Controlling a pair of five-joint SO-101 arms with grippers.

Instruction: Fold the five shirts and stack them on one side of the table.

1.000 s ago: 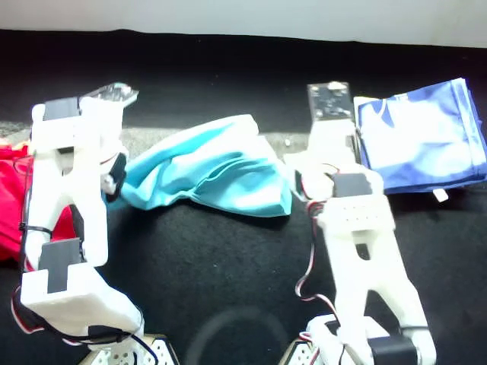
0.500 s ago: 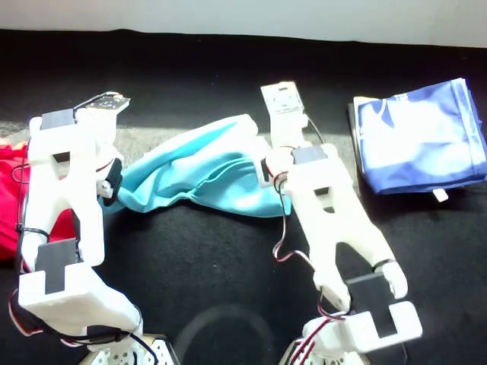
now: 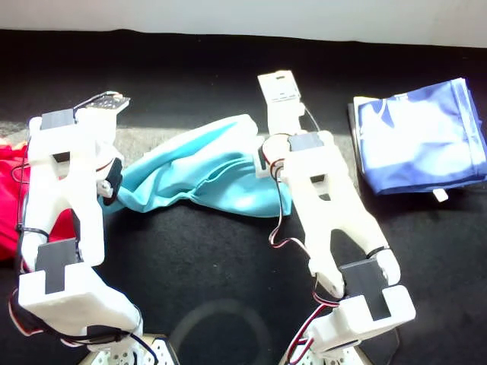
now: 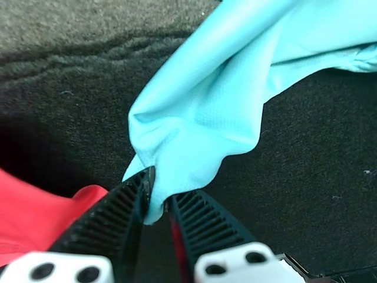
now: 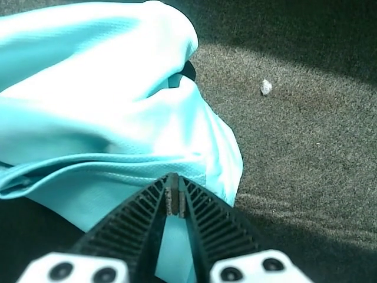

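Right now the crumpled light turquoise shirt (image 3: 205,171) lies in the middle of the black cloth-covered table (image 3: 190,258). It is stretched out in a long bunch between the two white arms.

The left gripper (image 4: 156,197) is at one end of this shirt. Its two black ribbed fingers (image 4: 112,215) are pinched tight on a corner of the turquoise cloth, and the cloth hangs out from between them. Just beside that gripper, near the table's edge, lies a bunched red shirt (image 3: 11,198).

The right gripper (image 5: 175,197) is at the other end of the turquoise shirt, over its folded edge. Its fingers are pressed together with no gap. No cloth is between them. A tiny white crumb (image 5: 266,86) sits on the table near that end of the shirt.

A folded blue shirt (image 3: 418,144) lies flat on the far side of the table, past the right arm. It is well apart from the turquoise shirt and touches neither gripper.
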